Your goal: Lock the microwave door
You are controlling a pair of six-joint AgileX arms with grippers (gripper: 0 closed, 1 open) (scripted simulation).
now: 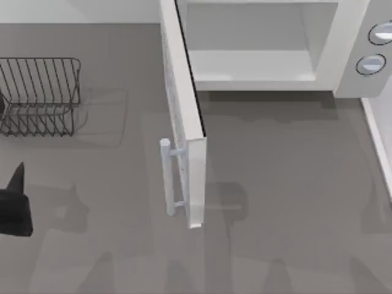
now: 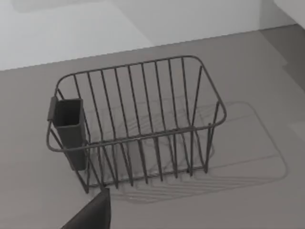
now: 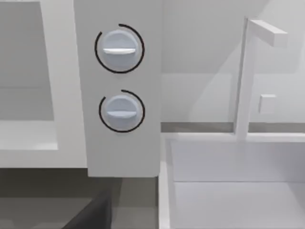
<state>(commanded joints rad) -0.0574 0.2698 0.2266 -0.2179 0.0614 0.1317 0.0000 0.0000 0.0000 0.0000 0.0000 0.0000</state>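
Left gripper [image 1: 15,205] sits at table's left edge, near side, below wire basket [image 1: 40,95]; can't tell if fingers are apart or together. Basket has a dark cup [image 2: 69,131] clipped on one end wall, stands on grey table [image 1: 288,184]. Microwave door [image 1: 187,122] stands wide open, swung out toward near side, edge-on from above, approx mid-table; bar handle [image 1: 166,177] faces left. Microwave cavity [image 1: 251,49] open behind it. Knob panel w/ two dials [image 3: 119,78] at cavity's right. Right gripper [image 3: 93,214]: dark tip in right wrist view, fingers' state can't tell.
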